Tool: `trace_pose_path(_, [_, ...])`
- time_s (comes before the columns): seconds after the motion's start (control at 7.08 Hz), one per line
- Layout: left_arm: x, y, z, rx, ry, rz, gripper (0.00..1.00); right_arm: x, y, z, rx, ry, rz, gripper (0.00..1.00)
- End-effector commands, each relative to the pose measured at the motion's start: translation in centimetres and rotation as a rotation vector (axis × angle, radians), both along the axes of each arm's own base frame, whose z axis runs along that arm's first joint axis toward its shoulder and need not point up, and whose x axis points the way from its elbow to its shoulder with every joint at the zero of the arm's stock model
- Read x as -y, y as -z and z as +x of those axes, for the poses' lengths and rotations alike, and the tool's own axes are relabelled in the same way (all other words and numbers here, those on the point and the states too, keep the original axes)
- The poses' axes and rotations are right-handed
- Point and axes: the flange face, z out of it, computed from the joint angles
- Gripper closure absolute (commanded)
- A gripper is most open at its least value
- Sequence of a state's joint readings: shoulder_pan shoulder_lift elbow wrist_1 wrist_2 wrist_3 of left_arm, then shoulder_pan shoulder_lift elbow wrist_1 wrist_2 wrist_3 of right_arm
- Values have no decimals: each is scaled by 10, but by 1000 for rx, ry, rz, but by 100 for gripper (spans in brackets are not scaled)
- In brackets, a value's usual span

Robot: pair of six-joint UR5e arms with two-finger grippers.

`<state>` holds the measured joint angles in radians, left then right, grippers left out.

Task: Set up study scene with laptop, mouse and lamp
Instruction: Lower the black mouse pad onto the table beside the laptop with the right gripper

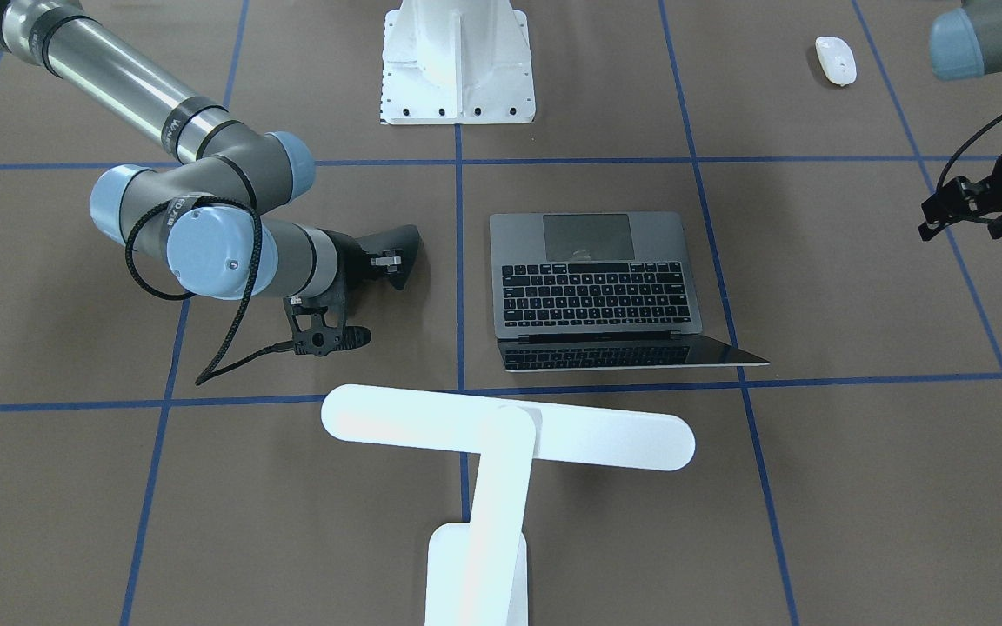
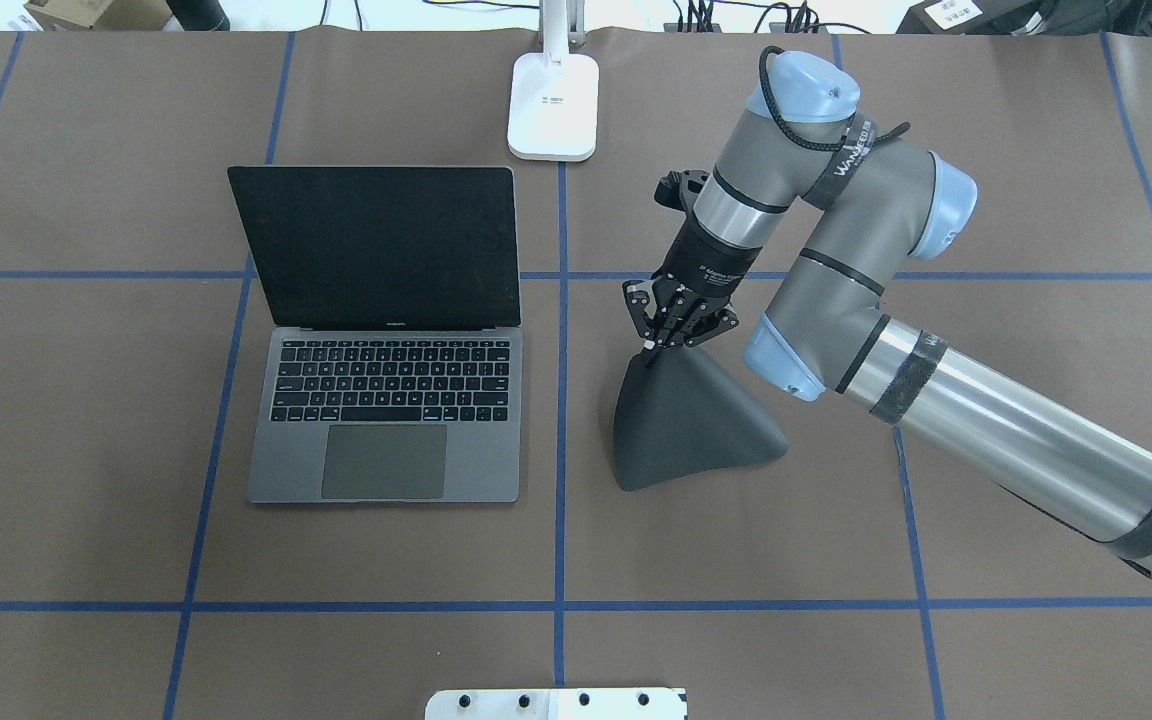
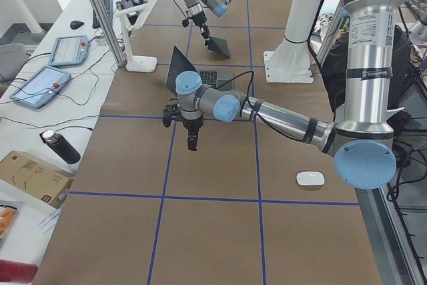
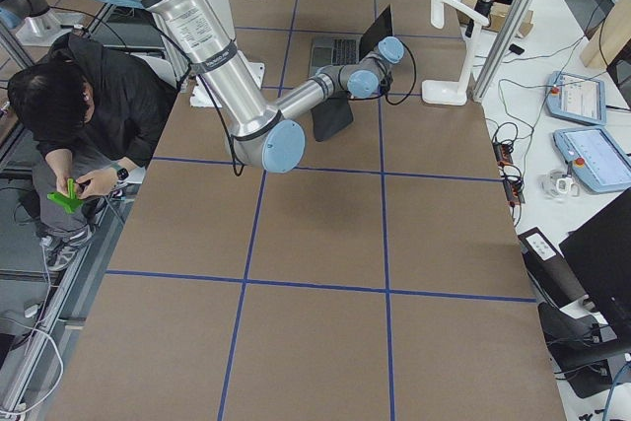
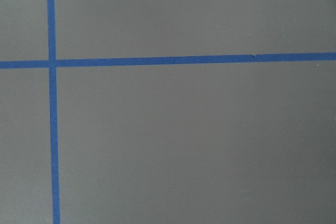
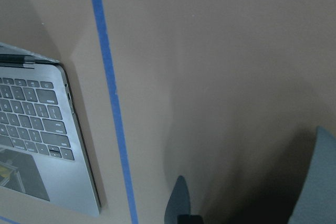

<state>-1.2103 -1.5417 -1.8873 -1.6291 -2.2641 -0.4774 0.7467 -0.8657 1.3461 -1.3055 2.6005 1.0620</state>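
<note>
The laptop is standing open mid-surface, with the lamp just beyond its screen; both are judged placed. The mouse is lying well apart to the laptop's left, not yet brought in. Right of the laptop, the right gripper is clamping a corner of a black pad. The left gripper is hovering to the laptop's left, its jaws wide apart.

The laptop is dull grey metal with a shiny dark screen. The lamp is smooth white plastic.
</note>
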Motion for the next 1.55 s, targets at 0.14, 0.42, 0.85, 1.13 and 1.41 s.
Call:
trace_pose_path(0.14, [2, -6, 1, 4, 0, -10, 0, 7, 8, -19, -22, -15, 20, 100])
trace_pose_path(0.42, [4, -8, 2, 5, 0, -13, 0, 9, 17, -29, -31, -25, 40, 100])
trace_pose_path(0.85, [6, -9, 1, 6, 1, -16, 0, 13, 8, -41, -56, -20, 20, 100])
trace_pose_path(1.13, [7, -7, 2, 4, 1, -12, 0, 15, -1, -43, -70, -20, 4, 100])
trace_pose_path(1.41, [7, -6, 2, 4, 1, -10, 0, 16, -3, -44, -83, -27, -22, 100])
